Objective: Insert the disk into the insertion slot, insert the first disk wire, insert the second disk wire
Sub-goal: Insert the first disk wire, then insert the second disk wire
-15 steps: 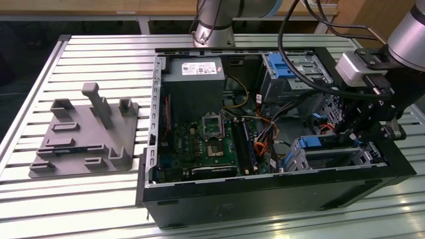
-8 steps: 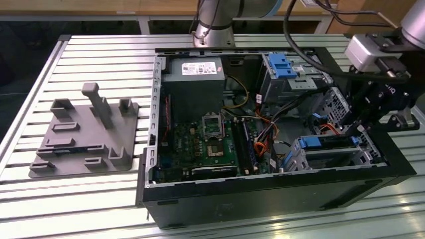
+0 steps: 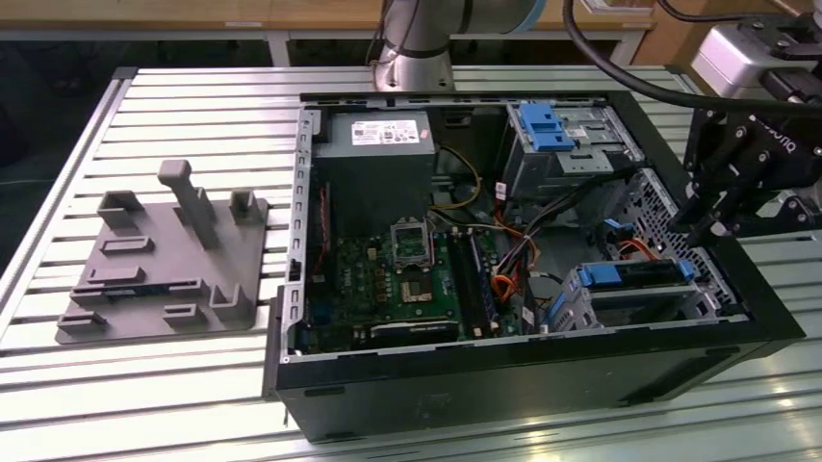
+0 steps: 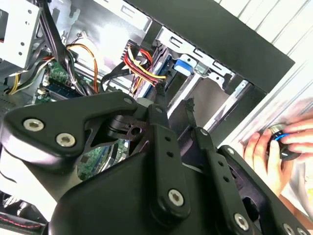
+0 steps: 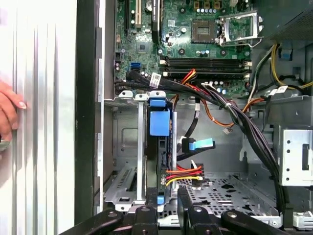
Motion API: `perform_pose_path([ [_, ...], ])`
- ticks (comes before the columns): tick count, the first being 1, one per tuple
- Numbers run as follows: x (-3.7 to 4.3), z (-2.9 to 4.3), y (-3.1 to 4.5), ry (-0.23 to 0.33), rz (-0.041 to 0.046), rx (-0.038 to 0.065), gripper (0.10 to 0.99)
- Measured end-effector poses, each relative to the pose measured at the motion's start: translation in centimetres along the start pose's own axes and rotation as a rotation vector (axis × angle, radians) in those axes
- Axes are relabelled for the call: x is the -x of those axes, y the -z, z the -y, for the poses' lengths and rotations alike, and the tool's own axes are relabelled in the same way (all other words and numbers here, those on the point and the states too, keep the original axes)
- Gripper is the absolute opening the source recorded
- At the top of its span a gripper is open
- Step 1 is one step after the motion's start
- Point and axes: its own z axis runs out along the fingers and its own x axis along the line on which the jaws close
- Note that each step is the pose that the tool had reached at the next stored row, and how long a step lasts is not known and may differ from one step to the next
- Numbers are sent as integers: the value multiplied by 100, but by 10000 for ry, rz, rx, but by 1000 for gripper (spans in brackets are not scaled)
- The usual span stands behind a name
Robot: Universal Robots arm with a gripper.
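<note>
Gripper (image 3: 710, 231) is held above the case (image 3: 514, 361) edge on the exterior view's right, fingers (image 4: 161, 147) slightly parted, nothing gripped; disk (image 3: 642, 273) is seated in the slot (image 3: 642, 308) below.

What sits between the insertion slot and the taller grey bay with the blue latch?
In the exterior view, loose cables, black, orange and red, cross the stretch between the insertion slot and the taller bay.

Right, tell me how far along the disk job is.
The disk sits in its cage. The red-and-yellow wire reaches the disk's edge, seemingly plugged. The blue-tipped wire appears to hang free, so that looks left. The gripper hovers over the case.
</note>
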Motion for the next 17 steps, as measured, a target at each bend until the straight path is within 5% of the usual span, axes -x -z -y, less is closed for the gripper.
perform_pose_path([
  [15, 1, 0, 1, 39, -10, -1, 302],
  [17, 15, 0, 3, 50, -96, -3, 302],
])
